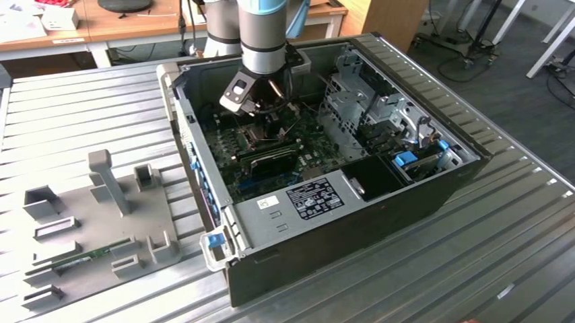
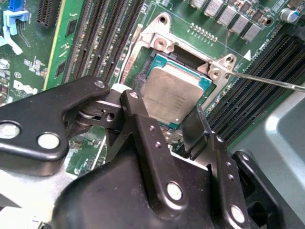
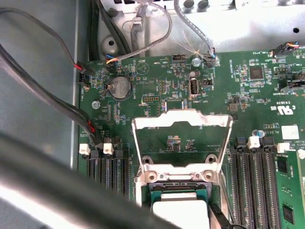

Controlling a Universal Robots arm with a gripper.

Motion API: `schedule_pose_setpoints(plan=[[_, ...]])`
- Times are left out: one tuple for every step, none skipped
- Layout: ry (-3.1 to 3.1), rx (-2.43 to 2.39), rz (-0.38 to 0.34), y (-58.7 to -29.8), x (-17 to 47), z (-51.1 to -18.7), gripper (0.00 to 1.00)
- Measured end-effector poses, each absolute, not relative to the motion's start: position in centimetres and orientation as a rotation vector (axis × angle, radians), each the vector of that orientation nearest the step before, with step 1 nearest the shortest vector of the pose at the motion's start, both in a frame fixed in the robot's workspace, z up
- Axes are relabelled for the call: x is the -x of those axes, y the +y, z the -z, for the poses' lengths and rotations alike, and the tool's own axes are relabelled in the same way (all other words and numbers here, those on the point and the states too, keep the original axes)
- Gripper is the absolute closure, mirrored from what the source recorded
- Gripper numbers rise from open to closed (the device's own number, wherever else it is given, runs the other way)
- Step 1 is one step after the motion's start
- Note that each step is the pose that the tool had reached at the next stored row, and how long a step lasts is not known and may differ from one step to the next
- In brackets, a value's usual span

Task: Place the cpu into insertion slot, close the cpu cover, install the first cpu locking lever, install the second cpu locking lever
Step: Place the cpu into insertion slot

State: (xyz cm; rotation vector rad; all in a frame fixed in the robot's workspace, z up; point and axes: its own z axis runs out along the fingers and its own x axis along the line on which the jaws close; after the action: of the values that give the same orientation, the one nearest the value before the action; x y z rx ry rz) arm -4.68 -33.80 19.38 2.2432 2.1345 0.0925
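- In the exterior view the hand (image 1: 258, 113) reaches into the open computer case (image 1: 422, 195) on the table (image 1: 90, 101), toward 11 o'clock of the case's inside.
- In the second wrist view the hand (image 2: 166, 106) is narrowed on the cpu (image 2: 174, 90), with one of its fingers (image 2: 140, 119) at each of two opposite edges. I judge this a grip, though real pressure is hard to confirm.
- The cpu lies within the insertion slot (image 2: 178, 56), its green border running parallel to the slot's rim. Whether it is fully seated cannot be told.
- In the first wrist view the cpu cover (image 3: 181, 119) stands open, clear of the chip. A locking lever (image 2: 267, 81) juts out beside the slot.
- The step in hand looks like placing the cpu. Doing it well means holding the chip level and its edges square to the rim, then letting it settle under its own weight, with no pressing and no sideways drag over the contacts.
- Risks are a tilted corner, or a finger catching the slot's rim or the nearby memory slots (image 2: 102, 43).
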Motion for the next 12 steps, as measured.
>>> schedule_pose_setpoints(plan=[[2.131,-2.246,-0.092,-33.8,4.68,-19.38,0.45],[2.124,-2.253,-0.092,-33.81,4.68,-19.39,0.45],[2.114,-2.261,-0.091,-33.81,4.68,-19.4,0.45],[2.105,-2.27,-0.091,-33.81,4.69,-19.4,0.45],[2.096,-2.278,-0.091,-33.81,4.69,-19.4,0.45],[2.092,-2.281,-0.091,-33.81,4.69,-19.39,0.45],[2.092,-2.281,-0.091,-33.81,4.68,-19.39,0.45],[2.091,-2.282,-0.091,-33.81,4.68,-19.39,0.45],[2.091,-2.282,-0.09,-33.81,4.68,-19.38,0.45],[2.091,-2.282,-0.091,-33.81,4.67,-19.37,0.45],[2.091,-2.282,-0.091,-33.81,4.66,-19.37,0.45],[2.091,-2.282,-0.091,-33.81,4.64,-19.35,0.45]])
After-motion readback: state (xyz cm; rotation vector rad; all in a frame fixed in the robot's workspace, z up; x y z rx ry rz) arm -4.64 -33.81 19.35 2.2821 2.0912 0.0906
